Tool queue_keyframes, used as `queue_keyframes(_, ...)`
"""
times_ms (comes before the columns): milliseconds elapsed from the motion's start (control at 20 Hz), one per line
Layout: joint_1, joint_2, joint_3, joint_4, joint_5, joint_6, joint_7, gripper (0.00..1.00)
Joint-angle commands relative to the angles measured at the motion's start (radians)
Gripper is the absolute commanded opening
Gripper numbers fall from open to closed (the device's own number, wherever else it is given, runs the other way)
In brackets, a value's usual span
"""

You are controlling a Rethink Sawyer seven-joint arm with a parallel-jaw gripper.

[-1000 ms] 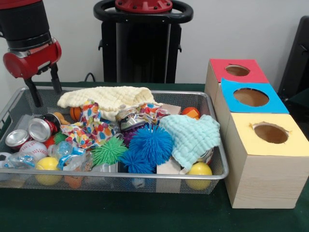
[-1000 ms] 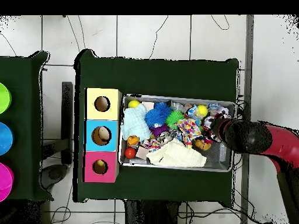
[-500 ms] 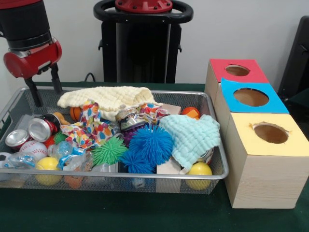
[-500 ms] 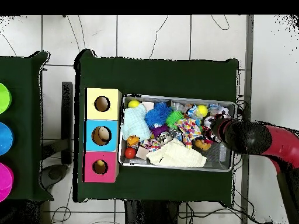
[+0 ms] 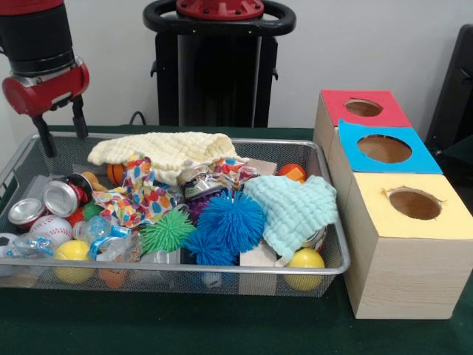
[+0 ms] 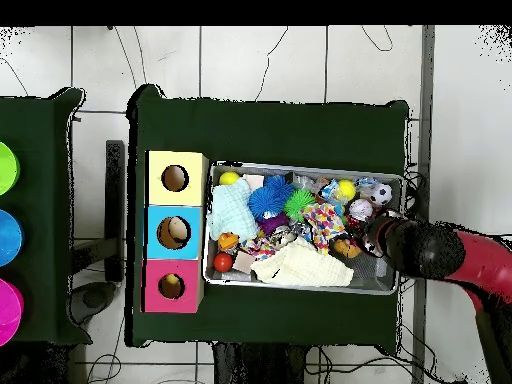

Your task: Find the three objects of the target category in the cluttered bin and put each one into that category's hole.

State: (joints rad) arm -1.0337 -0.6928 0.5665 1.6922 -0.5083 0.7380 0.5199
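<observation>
Basically not started: gripper (image 5: 59, 127) hangs empty, fingers spread, over the bin's (image 5: 329, 222) end; bin looks full (hole contents unclear).

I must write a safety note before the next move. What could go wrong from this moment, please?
1. The open tool hangs empty over the wire mesh bin's end; going down, a finger may hit the rim.
2. The pale yellow quilted cloth and mint green cloth cover other items, so targets may stay hidden.
3. The crushed metal cans lie packed against the white baseball; a grasp could catch both.
</observation>
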Motion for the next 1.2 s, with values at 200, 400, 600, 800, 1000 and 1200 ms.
queue_keyframes(200,0.130,-0.024,-0.327,0.034,0.088,-0.107,0.633,1.00)
queue_keyframes(400,0.201,0.019,-0.442,0.014,0.151,-0.049,0.784,1.00)
queue_keyframes(600,0.231,0.036,-0.494,0.033,0.256,-0.058,0.919,1.00)
queue_keyframes(800,0.285,0.048,-0.552,0.057,0.328,-0.094,1.059,1.00)
queue_keyframes(1000,0.300,0.076,-0.562,0.043,0.383,-0.127,1.119,1.00)
queue_keyframes(1200,0.317,0.139,-0.547,-0.024,0.420,-0.132,1.151,1.00)
